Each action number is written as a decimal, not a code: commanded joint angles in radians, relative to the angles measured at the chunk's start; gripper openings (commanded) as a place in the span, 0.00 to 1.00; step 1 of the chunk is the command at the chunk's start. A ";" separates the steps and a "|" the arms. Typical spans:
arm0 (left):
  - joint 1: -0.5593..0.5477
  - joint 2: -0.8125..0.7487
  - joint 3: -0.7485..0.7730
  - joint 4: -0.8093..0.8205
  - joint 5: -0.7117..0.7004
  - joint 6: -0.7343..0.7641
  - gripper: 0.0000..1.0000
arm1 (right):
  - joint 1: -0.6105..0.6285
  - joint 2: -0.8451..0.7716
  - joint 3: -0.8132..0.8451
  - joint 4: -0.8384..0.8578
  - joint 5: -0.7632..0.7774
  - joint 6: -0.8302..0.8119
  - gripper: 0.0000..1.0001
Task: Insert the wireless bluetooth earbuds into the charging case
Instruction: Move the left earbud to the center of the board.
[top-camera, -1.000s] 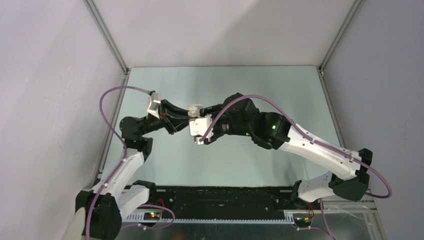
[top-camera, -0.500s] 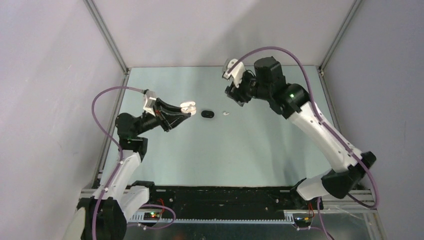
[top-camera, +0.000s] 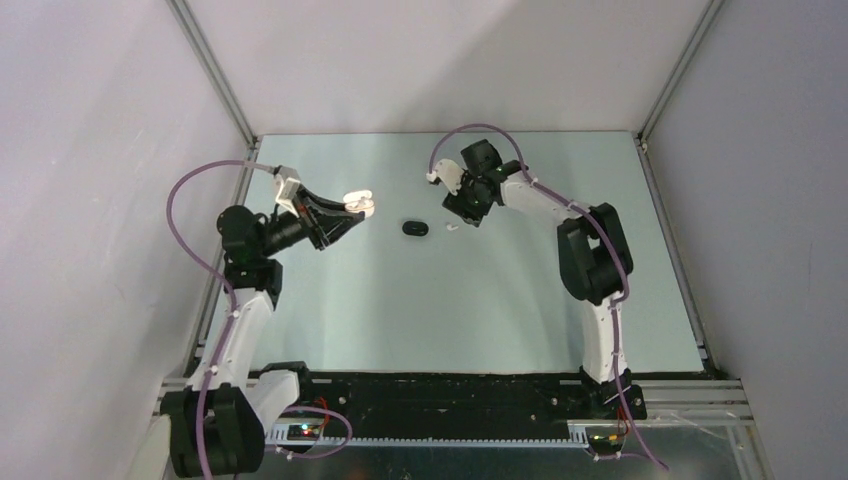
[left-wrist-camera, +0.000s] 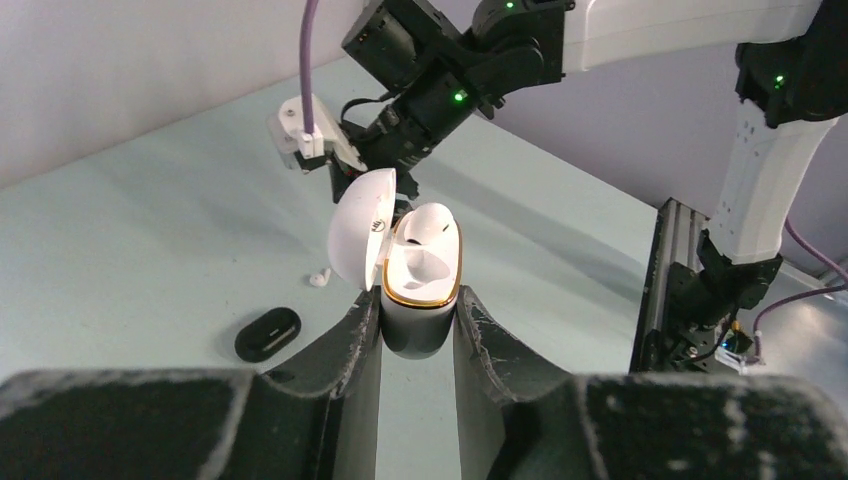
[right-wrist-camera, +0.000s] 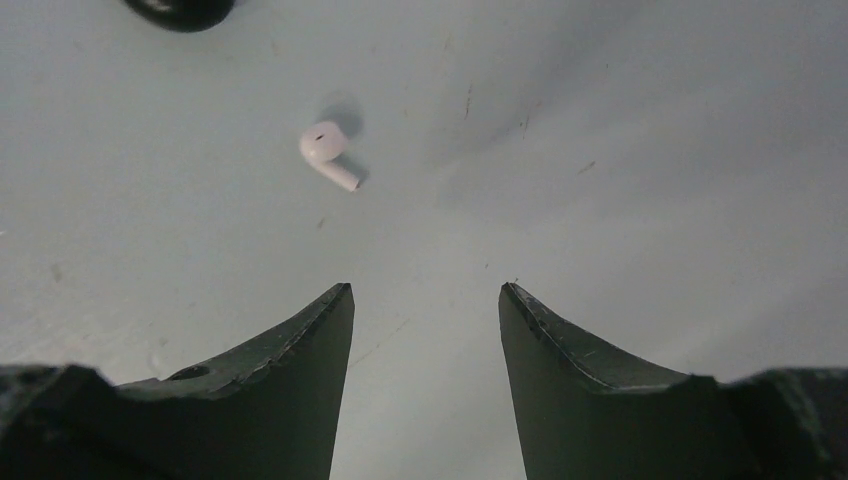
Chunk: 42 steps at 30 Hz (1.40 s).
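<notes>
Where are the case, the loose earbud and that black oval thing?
Case (left-wrist-camera: 418, 328): left wrist view, on its lower body.
Earbud (right-wrist-camera: 322, 142): right wrist view, on its rounded head.
Black oval (top-camera: 415, 228): top view, on its middle.

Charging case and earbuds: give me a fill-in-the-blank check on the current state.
The left fingers grip the charging case, its lid ____. One slot holds an earbud; the other slot is ____. The second earbud lies on the table beside a ____ oval object. Missing: open; empty; black.
</notes>
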<state>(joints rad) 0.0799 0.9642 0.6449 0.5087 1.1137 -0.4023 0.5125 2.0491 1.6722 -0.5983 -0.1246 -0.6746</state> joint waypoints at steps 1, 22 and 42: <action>0.020 0.050 0.041 0.085 0.047 -0.050 0.00 | 0.002 0.054 0.121 0.044 -0.009 -0.042 0.60; 0.045 0.154 0.072 0.266 0.034 -0.240 0.00 | 0.016 0.225 0.241 -0.011 -0.033 -0.075 0.60; 0.040 0.102 0.033 0.252 0.021 -0.239 0.00 | 0.085 0.113 0.110 -0.050 -0.073 -0.046 0.59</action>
<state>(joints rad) 0.1146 1.1099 0.6777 0.7387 1.1477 -0.6331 0.5911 2.2364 1.7805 -0.6228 -0.1612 -0.7364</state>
